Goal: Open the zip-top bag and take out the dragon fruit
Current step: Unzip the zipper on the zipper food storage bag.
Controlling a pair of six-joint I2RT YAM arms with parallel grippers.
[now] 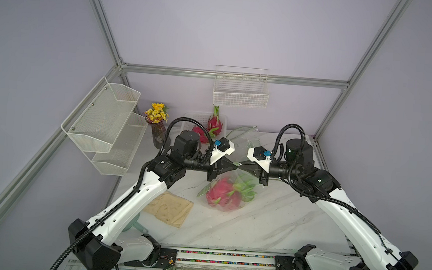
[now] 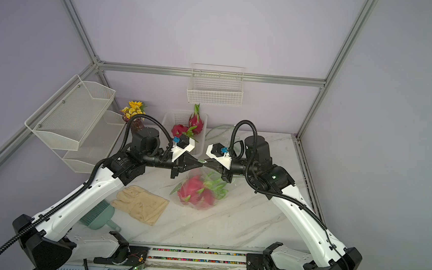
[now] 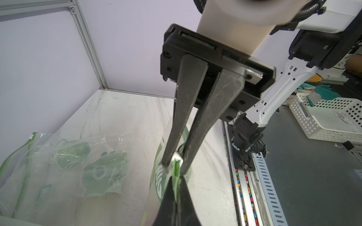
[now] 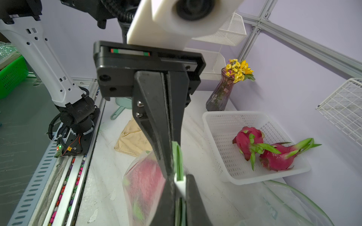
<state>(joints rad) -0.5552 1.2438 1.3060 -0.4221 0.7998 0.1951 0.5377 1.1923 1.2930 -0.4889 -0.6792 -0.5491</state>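
We judge the task about half done: 2 dragon fruits (image 4: 247, 140) lie in the white basket (image 4: 231, 114) at the back of the desk (image 1: 269, 219) near an empty bag (image 3: 68, 156), while what look like 2 more fruits (image 1: 219, 194), blurred, hang inside the zip-top bag (image 1: 233, 175) above the desk, its zip seemingly not yet open. The left end effector (image 1: 235, 164) is pinched narrow on the green zip strip (image 3: 176, 170) and the right end effector (image 1: 242, 166) grips the white slider (image 3: 177, 157), tips almost meeting. Both bags carry green print, but we can read no word or brand.
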